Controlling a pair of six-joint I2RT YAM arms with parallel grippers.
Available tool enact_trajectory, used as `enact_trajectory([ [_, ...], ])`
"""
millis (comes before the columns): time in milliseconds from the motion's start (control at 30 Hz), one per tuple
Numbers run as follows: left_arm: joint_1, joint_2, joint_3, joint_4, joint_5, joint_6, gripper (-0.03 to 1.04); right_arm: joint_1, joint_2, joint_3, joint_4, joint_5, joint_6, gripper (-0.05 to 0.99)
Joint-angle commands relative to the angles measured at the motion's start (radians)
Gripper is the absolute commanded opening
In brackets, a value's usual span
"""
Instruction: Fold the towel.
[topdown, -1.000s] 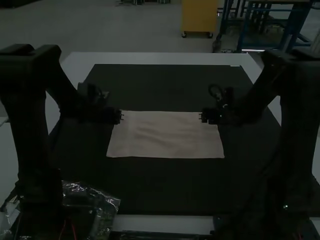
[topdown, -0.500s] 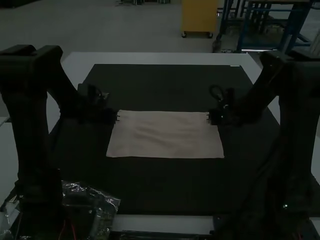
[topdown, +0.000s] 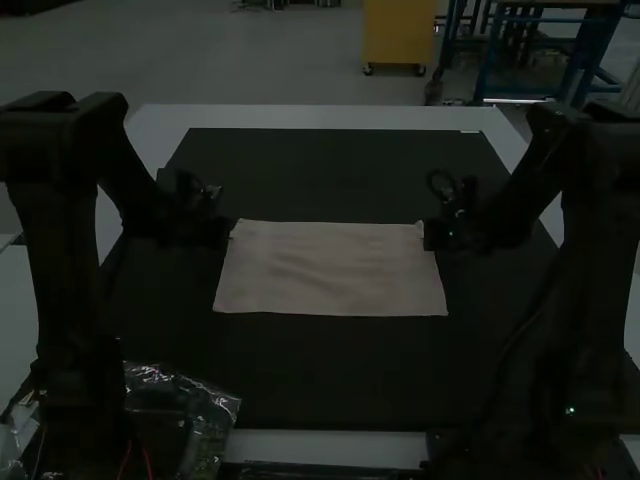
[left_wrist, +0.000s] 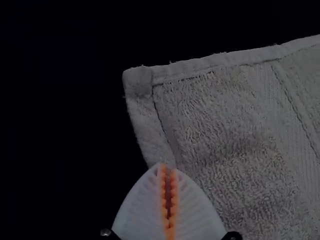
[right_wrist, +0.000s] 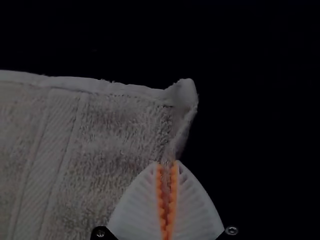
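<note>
Well, towel (topdown: 332, 268) edges in both jaws

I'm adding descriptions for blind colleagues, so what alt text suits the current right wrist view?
The right pincer, white and ribbed with orange pads, pinches the side edge of a pale terry towel near one puckered corner. A woven band crosses the towel, which lies against a near-black surface.
</note>
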Motion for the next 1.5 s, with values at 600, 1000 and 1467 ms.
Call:
enact_trajectory([
  [600, -0.015, -0.203, -0.051, -0.173, 0.062, 0.015, 0.03, -0.022, -0.188, -0.051, -0.106, -0.104, 0.03, -0.02],
  [1000, -0.006, -0.333, -0.102, -0.291, 0.06, 0.09, 0.03, -0.1, -0.28, -0.121, -0.176, -0.136, -0.037, -0.02],
  [1467, -0.006, -0.526, -0.157, -0.363, 0.054, 0.11, 0.03, -0.153, -0.434, -0.166, -0.259, -0.202, -0.088, -0.02],
])
